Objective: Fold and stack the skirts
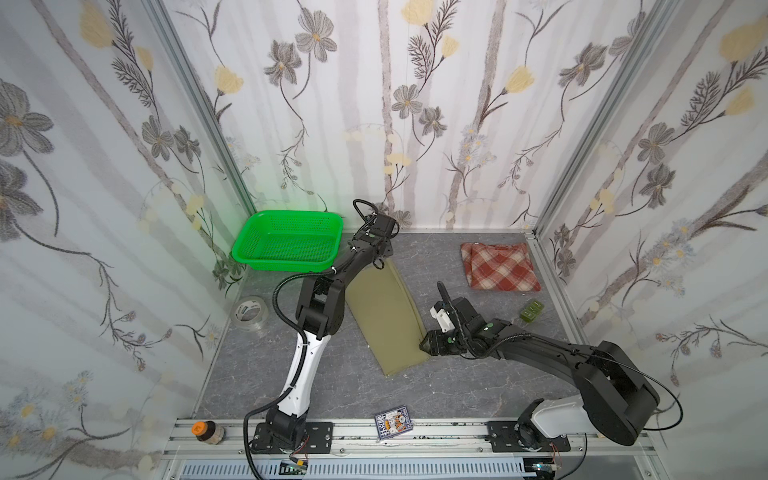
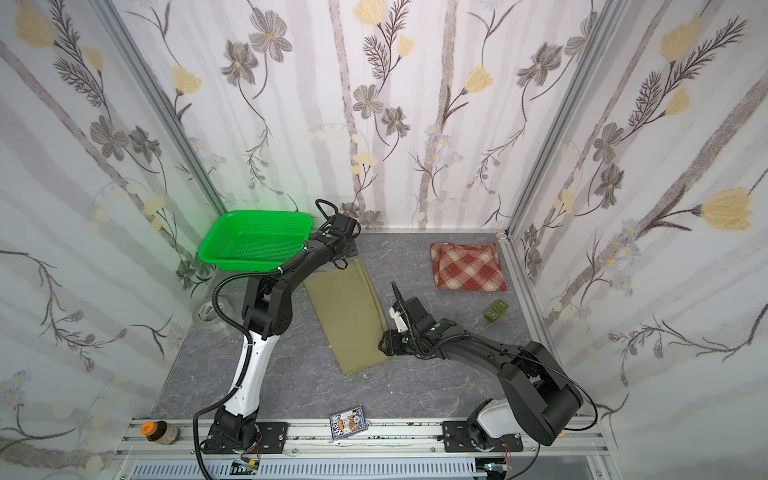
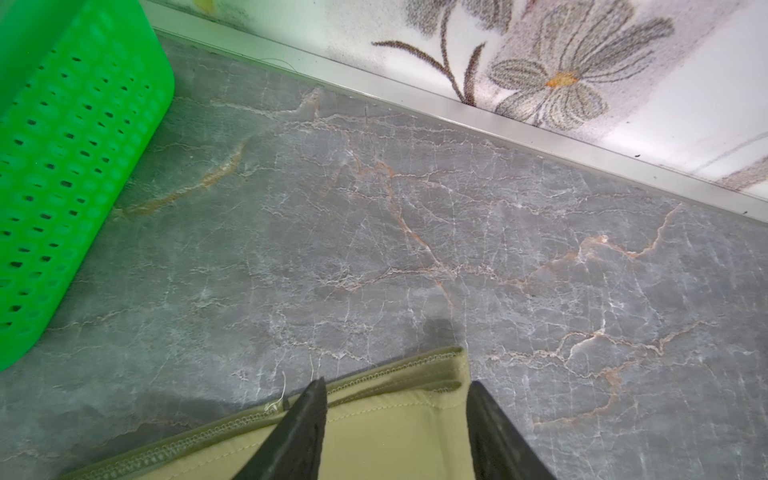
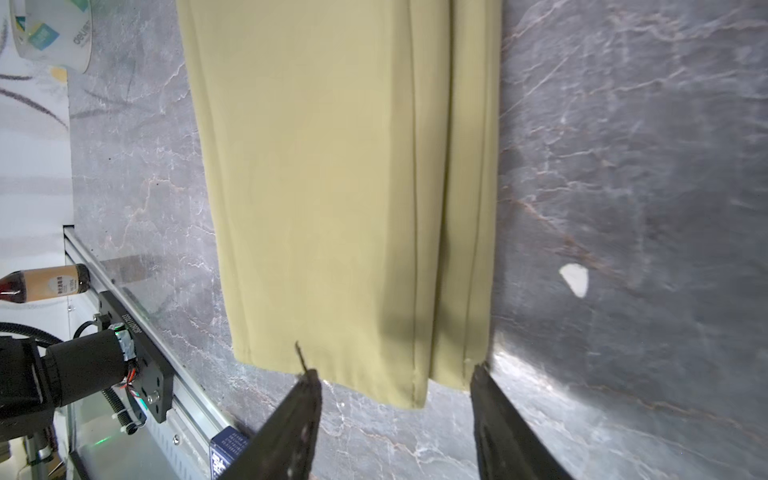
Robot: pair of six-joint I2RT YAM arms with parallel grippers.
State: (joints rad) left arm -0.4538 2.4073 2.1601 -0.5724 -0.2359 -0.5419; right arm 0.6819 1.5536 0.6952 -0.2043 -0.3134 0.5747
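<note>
Now khaki-olive smooth cloth skirt (image 1: 386, 320) lies half-folded strip; left gripper (image 3: 397, 382), right gripper (image 4: 395, 370) parted, empty, at ends. Next: regrasp, halve crosswise.

This is a robotics test cell, not anyone's home, for all the flowered wallpaper (image 1: 374, 104). The paper is stuck on flat panels held between bare aluminium posts (image 1: 201, 108), boxing in three sides. The grey marble-look tabletop (image 1: 478, 386) is the only floor it has. Along the bottom edge of both top views runs a slotted aluminium rail (image 1: 449, 434), with two robot arms (image 1: 301, 374) bolted to it on black plates (image 1: 322, 432). Loose wires and a slotted cable duct (image 1: 353, 471) lie below. Odd props sit about: a green basket (image 1: 282, 264) at centre left, a tape roll (image 1: 249, 312), a bottle (image 1: 209, 432), a pack of cards (image 1: 393, 424).
</note>
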